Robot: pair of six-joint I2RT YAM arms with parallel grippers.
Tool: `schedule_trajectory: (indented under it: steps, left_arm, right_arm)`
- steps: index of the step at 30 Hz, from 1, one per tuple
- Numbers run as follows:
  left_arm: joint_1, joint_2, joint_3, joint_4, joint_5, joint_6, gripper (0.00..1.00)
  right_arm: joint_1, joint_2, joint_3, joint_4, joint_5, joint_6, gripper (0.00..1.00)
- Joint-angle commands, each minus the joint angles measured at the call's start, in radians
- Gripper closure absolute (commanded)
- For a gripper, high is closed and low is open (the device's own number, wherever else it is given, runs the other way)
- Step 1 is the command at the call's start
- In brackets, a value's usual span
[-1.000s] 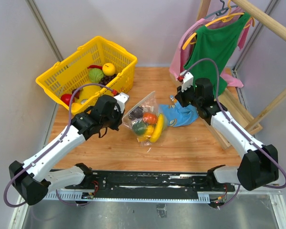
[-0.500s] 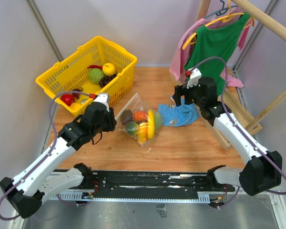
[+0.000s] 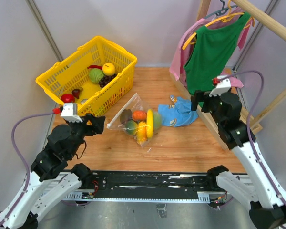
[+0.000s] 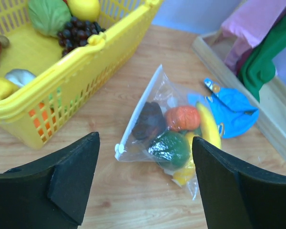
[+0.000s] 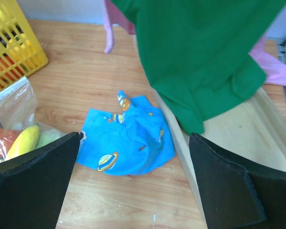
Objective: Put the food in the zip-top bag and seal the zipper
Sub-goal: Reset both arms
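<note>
The zip-top bag (image 3: pixel 133 121) lies on the wooden table, in the middle. Through it I see an orange (image 3: pixel 139 115), a banana (image 3: pixel 149 123), a dark purple fruit (image 3: pixel 126 117) and a green one (image 3: pixel 131 128). The zipper (image 4: pixel 138 109) runs straight along the bag's left edge, with a white slider (image 4: pixel 119 149) at its near end. My left gripper (image 3: pixel 97 124) hangs open, to the left of the bag, holding nothing. In the left wrist view the bag (image 4: pixel 169 126) shows between its fingers (image 4: pixel 71 176). My right gripper (image 3: pixel 201 101) is open above the table's right side, over the blue cloth (image 5: pixel 128 138).
A yellow basket (image 3: pixel 119 71) with more toy food stands at the back left. The blue cloth (image 3: pixel 181 113) lies right of the bag. Green (image 3: pixel 209 52) and pink clothes hang at the back right over a wooden rack base (image 3: pixel 229 119).
Both grippers have opened, let go of the bag and drawn back towards their own sides. The bag has settled onto the table, slightly left.
</note>
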Motion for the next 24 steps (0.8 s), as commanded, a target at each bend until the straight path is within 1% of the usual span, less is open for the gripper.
schedule_trajectory:
  steps: [1,3,6,9,11,13,15,17,20,24]
  left_arm:
    - [0.006,-0.142,-0.087,0.112,-0.128,0.076,0.15]
    - [0.006,-0.195,-0.101,0.112,-0.17,0.093,0.13]
    - [0.006,-0.253,-0.124,0.106,-0.175,0.137,0.1]
    - [0.006,-0.3,-0.15,0.086,-0.19,0.107,0.07]
    - [0.006,-0.342,-0.189,0.086,-0.189,0.081,0.05]
    - [0.006,-0.387,-0.223,0.089,-0.192,0.041,0.01]
    - [0.006,-0.426,-0.248,0.094,-0.193,0.014,0.01]
    - [0.006,-0.448,-0.253,0.097,-0.19,0.017,0.01]
    - [0.006,-0.447,-0.257,0.097,-0.198,0.012,0.01]
    - [0.006,-0.417,-0.264,0.118,-0.161,0.035,0.01]
  right_arm:
    - [-0.012,-0.186,-0.102,-0.013,0.136,0.031,0.02]
    - [-0.012,-0.271,-0.126,-0.03,0.128,0.028,0.02]
    - [-0.012,-0.363,-0.148,-0.115,0.162,0.005,0.02]
    - [-0.011,-0.436,-0.163,-0.163,0.171,-0.032,0.02]
    - [-0.011,-0.464,-0.176,-0.169,0.165,-0.061,0.02]
    - [-0.012,-0.474,-0.195,-0.171,0.145,-0.071,0.02]
    - [-0.012,-0.475,-0.211,-0.186,0.114,-0.08,0.02]
    - [-0.012,-0.476,-0.226,-0.202,0.113,-0.089,0.02]
    - [-0.012,-0.49,-0.255,-0.194,0.115,-0.081,0.02]
    - [-0.012,-0.502,-0.28,-0.187,0.123,-0.071,0.02]
